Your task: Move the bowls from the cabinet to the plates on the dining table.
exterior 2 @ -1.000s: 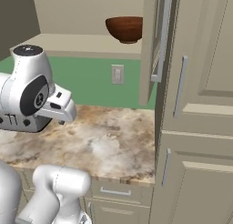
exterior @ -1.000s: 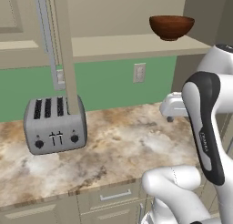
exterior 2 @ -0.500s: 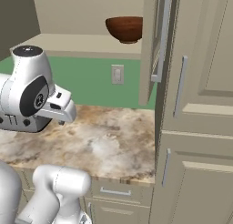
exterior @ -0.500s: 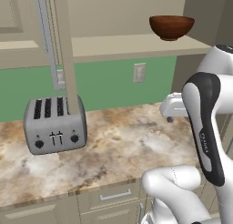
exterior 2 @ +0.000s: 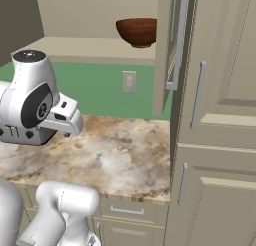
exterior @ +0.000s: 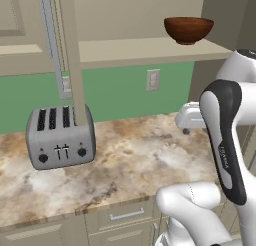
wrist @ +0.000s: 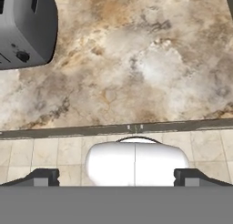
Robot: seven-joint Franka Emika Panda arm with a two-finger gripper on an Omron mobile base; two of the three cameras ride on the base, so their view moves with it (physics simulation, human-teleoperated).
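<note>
Reddish-brown bowl [exterior: 188, 29] sits upright on the open shelf of the wall cabinet [exterior: 150, 49], near the shelf's right end; cabinet door [exterior 2: 172, 40] stands swung open beside it. Gripper [wrist: 116, 176] hangs above the stone worktop [exterior: 130, 155], pointing down; in the hand view its two dark fingertips [wrist: 43, 176] stand at their widest, nothing between them, nothing held. The worktop's front edge and the tiled floor lie beneath the tips. Bowl is well above and apart from the gripper, on the shelf over the green wall and outlet [exterior: 153, 80]. A silver four-slot toaster [exterior: 61, 137] rests on the worktop to the left, clear of the gripper.
</note>
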